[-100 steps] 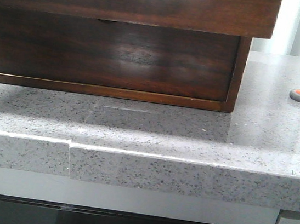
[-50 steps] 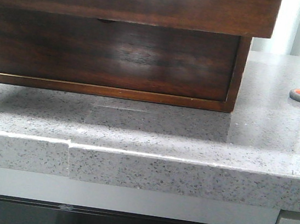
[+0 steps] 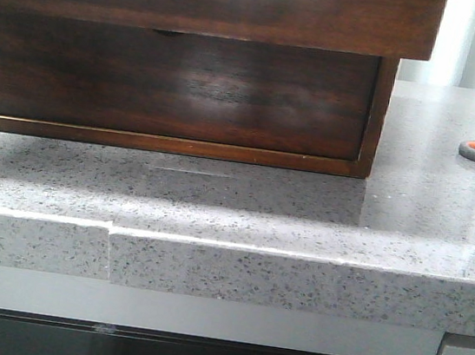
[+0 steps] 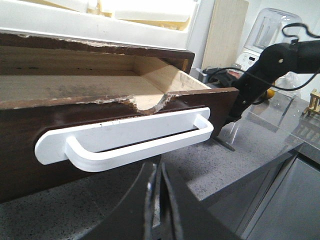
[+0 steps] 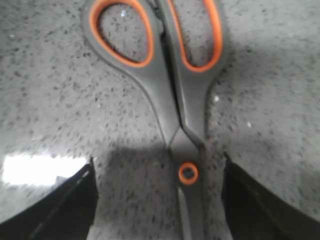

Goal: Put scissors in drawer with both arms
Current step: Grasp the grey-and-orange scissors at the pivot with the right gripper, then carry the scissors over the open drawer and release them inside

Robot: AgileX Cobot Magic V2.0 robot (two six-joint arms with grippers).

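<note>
Left gripper (image 4: pixel 156 200): fingers pressed together with nothing between them, hanging just in front of the white handle (image 4: pixel 135 142) of the drawer (image 4: pixel 125 100), which stands partly pulled out of the cabinet (image 3: pixel 181 74). Right gripper (image 5: pixel 159 200): spread wide, one finger on each side of the scissors (image 5: pixel 175 100), not touching them. The scissors lie flat on the speckled grey counter (image 3: pixel 241 213), to the right of the cabinet and well apart from it, blades closed. In the right wrist view their long axis runs straight between the fingers — handle loops away from the wrist, orange pivot and blades toward it. Judgement: the step in hand is the pick-up; the fingers should descend level and close across the narrow neck near the pivot — not the loops — so the scissors do not swing.
</note>
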